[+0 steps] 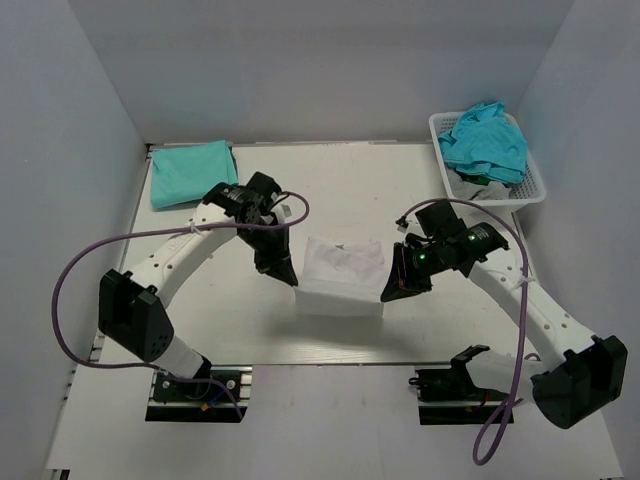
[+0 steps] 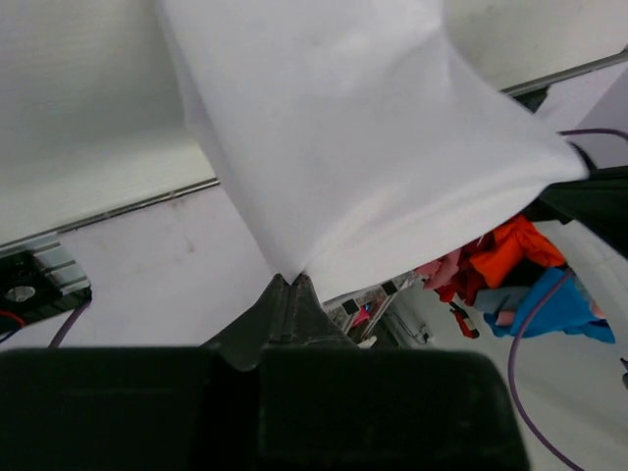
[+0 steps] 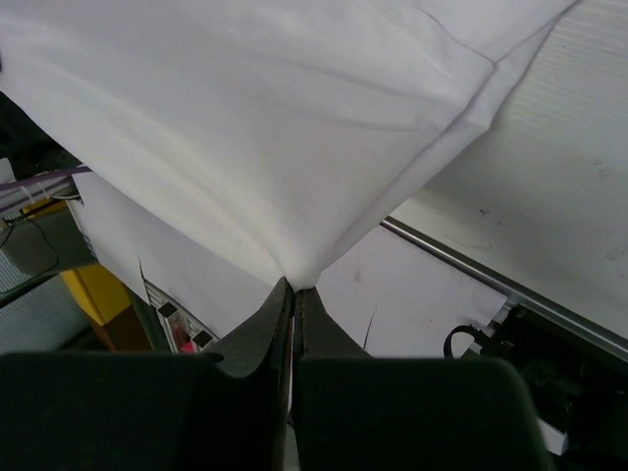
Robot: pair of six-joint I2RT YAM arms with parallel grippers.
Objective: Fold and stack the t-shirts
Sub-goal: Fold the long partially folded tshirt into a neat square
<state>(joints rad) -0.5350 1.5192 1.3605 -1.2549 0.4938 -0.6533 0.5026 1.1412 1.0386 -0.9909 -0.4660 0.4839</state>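
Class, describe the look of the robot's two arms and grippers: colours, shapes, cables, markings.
The left arm and right arm have white links with blocky black joints. A purple cable loops along each. The left gripper and right gripper are black and taper to a wedge. Small green lights glow on the right wrist.

Bright, even light — soft shadows, sharp.
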